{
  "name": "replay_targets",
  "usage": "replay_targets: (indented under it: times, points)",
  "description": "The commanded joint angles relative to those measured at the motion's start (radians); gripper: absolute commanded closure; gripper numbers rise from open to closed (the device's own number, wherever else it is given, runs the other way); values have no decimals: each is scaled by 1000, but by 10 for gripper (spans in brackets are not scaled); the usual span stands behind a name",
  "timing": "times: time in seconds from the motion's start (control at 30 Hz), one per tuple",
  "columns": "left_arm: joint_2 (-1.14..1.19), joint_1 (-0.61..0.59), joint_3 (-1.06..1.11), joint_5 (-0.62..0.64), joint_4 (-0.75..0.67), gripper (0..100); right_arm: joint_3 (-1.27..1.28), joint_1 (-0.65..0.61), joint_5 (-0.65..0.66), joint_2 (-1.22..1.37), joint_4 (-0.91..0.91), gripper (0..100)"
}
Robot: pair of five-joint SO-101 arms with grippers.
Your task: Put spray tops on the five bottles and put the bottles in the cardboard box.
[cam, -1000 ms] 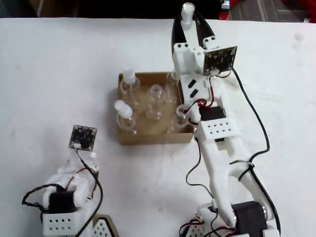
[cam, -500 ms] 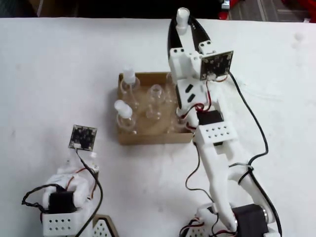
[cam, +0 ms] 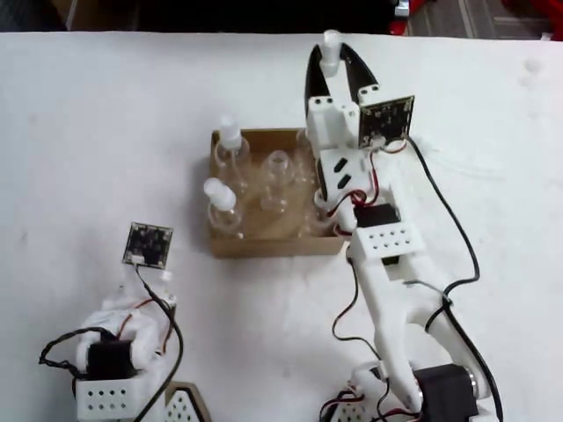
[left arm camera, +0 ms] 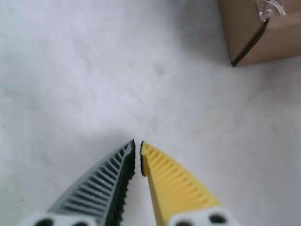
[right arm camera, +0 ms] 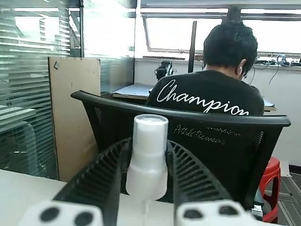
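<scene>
At the near edge of the table, the left arm sits folded, well apart from the box. The left gripper points down at bare table. Its grey and yellow fingers are drawn together to a thin slit, tips almost touching, with nothing between them. A corner of the box lies beyond it.

In the middle of the table the box stands open with the bottles upright inside. Two on the side towards the left arm wear white tops. One in the middle shows a bare neck. Two more on the right arm's side are partly hidden by that arm, so their necks cannot be judged.

Past the box's far edge, the right arm stretches over the box's right side. The right gripper is held out above the far part of the table. Its black fingers are narrowly parted and pinch a white spray top by its sides, upright, head above the fingertips. The spray top is outside the box, beyond its far rim.
</scene>
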Motion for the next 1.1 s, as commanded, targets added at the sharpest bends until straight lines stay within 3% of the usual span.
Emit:
replay_targets:
  times: [0.0,0.83,1.07]
  points:
    - [-8,13,-2,-6,-23,975,0,-13,-6,-27,-28,984]
    - [-8,13,-2,-6,-23,975,130,-19,2,68,-28,981]
    - [-8,13,-2,-6,-23,975,94,-24,2,153,-25,822]
